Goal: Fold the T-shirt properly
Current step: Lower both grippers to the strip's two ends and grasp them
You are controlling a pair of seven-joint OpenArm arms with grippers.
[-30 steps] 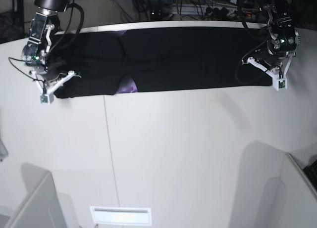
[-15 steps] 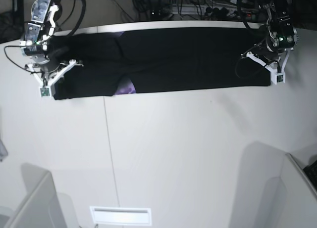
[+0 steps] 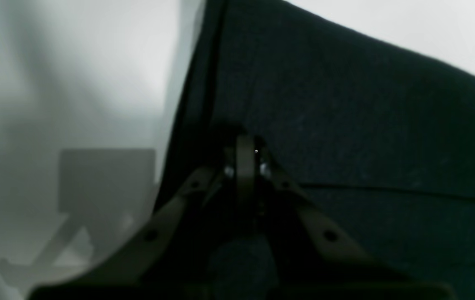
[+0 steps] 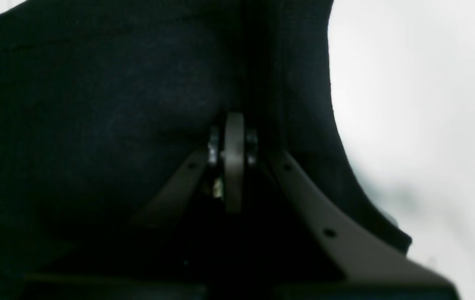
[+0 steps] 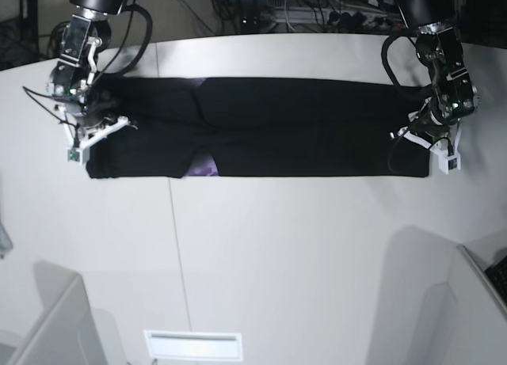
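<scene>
Base view shows the T-shirt [image 5: 269,127] folded into a long black band across the far part of the white table [image 5: 277,246]. The left gripper [image 5: 426,137] pinches its right end and the right gripper [image 5: 97,127] pinches its left end, both jaws pressed together on cloth.

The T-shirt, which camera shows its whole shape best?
The base view: the T-shirt lies as one long black band across the table, with a bit of purple print at its near edge. The left and right wrist views show close, blurry black cloth around each shut gripper, with some white table beside it.
</scene>
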